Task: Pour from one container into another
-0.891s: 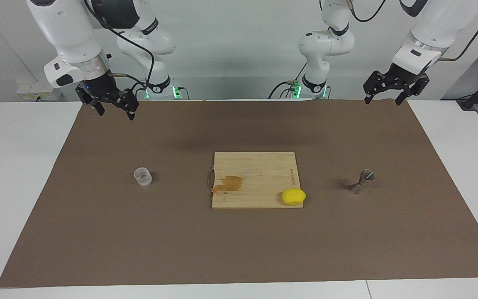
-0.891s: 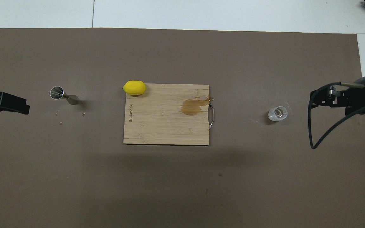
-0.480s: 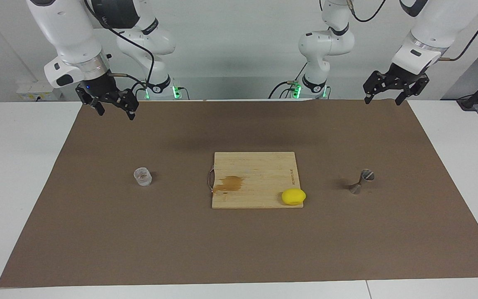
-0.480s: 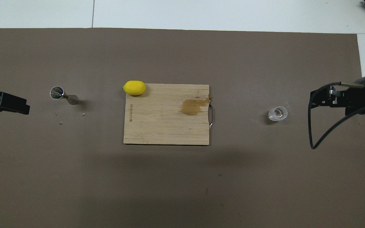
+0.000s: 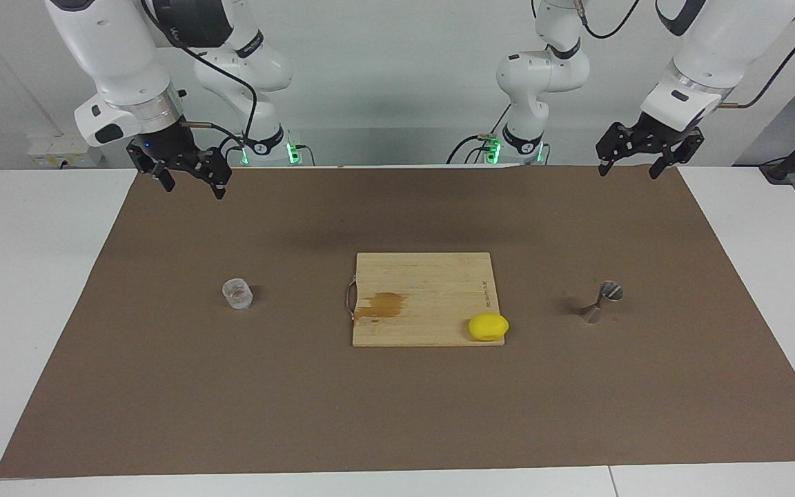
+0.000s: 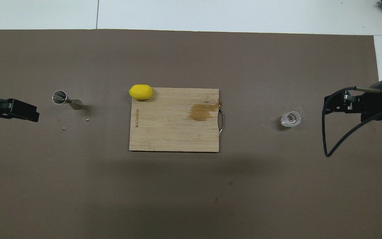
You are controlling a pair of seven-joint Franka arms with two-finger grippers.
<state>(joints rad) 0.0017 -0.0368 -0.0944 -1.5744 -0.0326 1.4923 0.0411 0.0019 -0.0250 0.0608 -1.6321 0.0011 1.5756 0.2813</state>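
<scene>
The clear glass tumbler (image 5: 237, 294) stands on the brown mat toward the right arm's end; it also shows in the overhead view (image 6: 290, 119). The metal jigger (image 5: 601, 302) stands upright on the mat toward the left arm's end, and shows in the overhead view (image 6: 65, 99). My right gripper (image 5: 192, 191) is open and empty, raised over the mat's edge by the robots; its tip shows beside the tumbler in the overhead view (image 6: 326, 104). My left gripper (image 5: 627, 172) is open and empty, raised over the mat's edge, beside the jigger in the overhead view (image 6: 35, 115).
A wooden cutting board (image 5: 425, 276) with a brown stain and a metal handle lies in the mat's middle (image 6: 174, 132). A yellow lemon (image 5: 488, 326) sits at its corner (image 6: 140, 92). Small crumbs (image 6: 63, 128) lie near the jigger.
My left gripper has moved a little toward the jigger and the table's middle. The right gripper has barely moved. The tumbler and jigger have not moved.
</scene>
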